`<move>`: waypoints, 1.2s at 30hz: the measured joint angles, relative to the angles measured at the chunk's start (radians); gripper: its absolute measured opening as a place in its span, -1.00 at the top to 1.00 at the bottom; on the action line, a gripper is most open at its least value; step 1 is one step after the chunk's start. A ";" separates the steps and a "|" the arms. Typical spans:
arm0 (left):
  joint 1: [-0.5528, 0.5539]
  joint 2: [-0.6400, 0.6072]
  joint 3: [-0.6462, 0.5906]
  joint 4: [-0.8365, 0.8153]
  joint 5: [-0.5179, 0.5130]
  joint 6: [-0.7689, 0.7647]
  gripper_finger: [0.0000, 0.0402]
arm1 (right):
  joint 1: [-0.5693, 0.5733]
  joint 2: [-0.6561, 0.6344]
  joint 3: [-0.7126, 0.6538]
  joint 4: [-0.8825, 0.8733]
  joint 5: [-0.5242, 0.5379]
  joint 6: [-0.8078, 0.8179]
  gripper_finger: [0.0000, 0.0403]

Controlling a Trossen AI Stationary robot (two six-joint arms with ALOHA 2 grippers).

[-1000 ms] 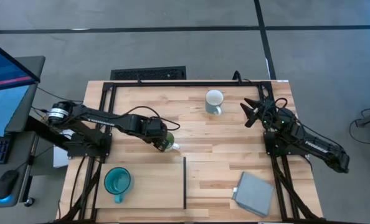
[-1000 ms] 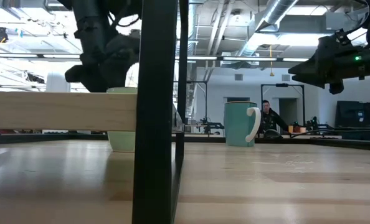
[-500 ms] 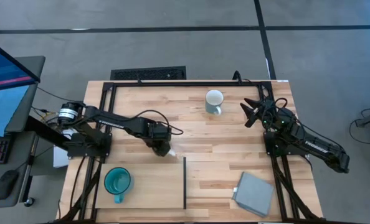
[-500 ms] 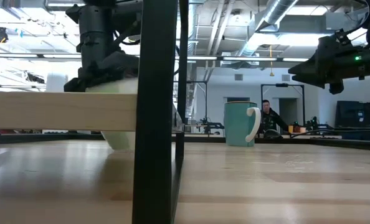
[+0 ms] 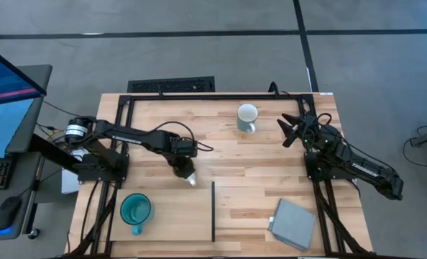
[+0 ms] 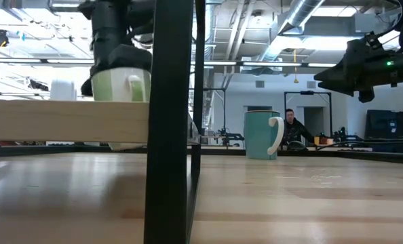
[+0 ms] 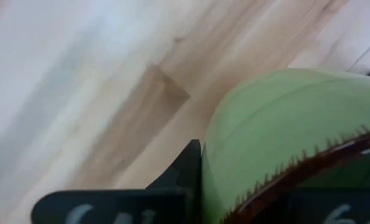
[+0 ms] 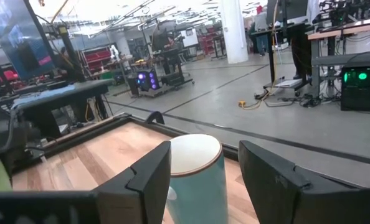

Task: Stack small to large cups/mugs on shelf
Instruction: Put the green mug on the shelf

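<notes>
My left gripper is shut on the light green mug, which hangs behind the shelf's front edge; from above the gripper hides most of it. A teal mug stands upright on the pale shelf at the near left. A third mug, white inside and pale blue-green outside, stands on the table at the far middle. My right gripper hovers open to that mug's right, apart from it, and its fingers frame the mug in the wrist view. My left gripper comes at the light green mug from above, pointing down, at its rim. One dark finger lies against the outer wall; the other is hidden. The mug hangs about upright, clear of the table, its handle toward the near edge.
A thin black strip bounds the shelf on the right and rises as a dark post in the low view. A grey-blue pad lies at the near right. A person is in the room beyond the table.
My left gripper has shut on the light green mug. The mug stood on the table a second ago, tipped as it was taken, and now hangs upright clear of the table, its handle turned toward the near edge.
</notes>
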 joint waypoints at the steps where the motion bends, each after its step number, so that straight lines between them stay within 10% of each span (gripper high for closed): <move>1: 0.005 -0.004 0.019 -0.027 -0.014 0.021 0.94 | 0.000 0.002 0.000 0.000 0.000 0.000 -0.04; 15: -0.082 -0.030 0.238 -0.459 -0.064 0.136 0.94 | -0.001 0.028 0.000 0.000 0.000 0.001 -0.04; 36: -0.434 -0.030 0.239 -0.347 -0.028 0.128 0.94 | -0.001 0.028 0.000 0.000 0.000 0.002 -0.04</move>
